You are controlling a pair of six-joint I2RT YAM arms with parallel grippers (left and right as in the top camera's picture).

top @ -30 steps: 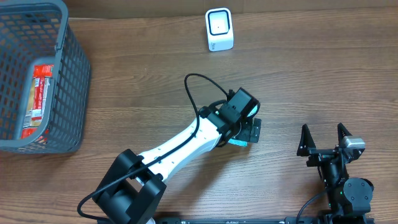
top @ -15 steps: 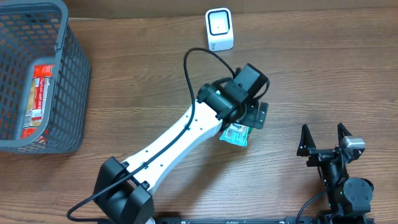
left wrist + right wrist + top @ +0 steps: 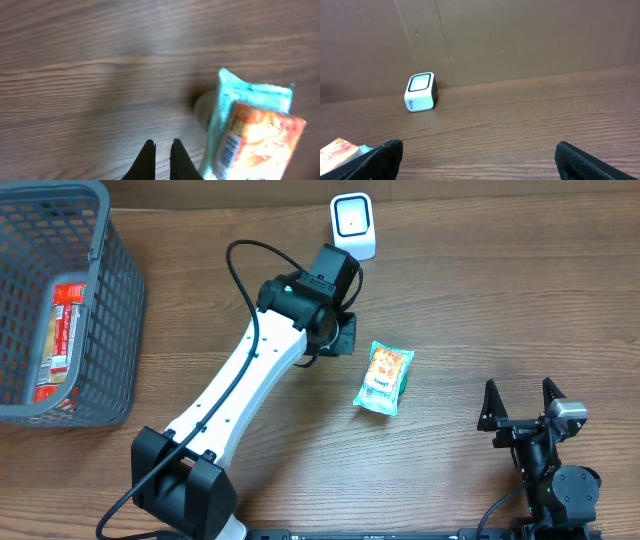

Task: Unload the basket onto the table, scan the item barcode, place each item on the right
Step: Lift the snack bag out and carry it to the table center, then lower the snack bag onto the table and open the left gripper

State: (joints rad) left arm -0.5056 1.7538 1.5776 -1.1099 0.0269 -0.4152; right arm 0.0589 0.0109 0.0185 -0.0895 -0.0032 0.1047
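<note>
Overhead, the left tool (image 3: 342, 338) is hovering pinched shut, gripping nothing, just beside the snack packet (image 3: 383, 378), which is lying on the desk (image 3: 480, 290) near the scanner (image 3: 352, 227). Left wrist: the packet is sitting right of the closed fingers (image 3: 146, 162) (its printed front is showing). Right wrist: the right tool (image 3: 480, 162) is gaping wide, facing the scanner.

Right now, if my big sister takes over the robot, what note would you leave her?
Left gripper: shut, holding nothing, above the table beside the snack packet.
Right gripper: open, empty, parked at the near edge.
Things: the snack packet lies on the table, apart from the scanner at the far edge.
Done: no scan shows; neither gripper holds the packet.
Left to do: probably pick up the packet and show its barcode to the scanner.
</note>
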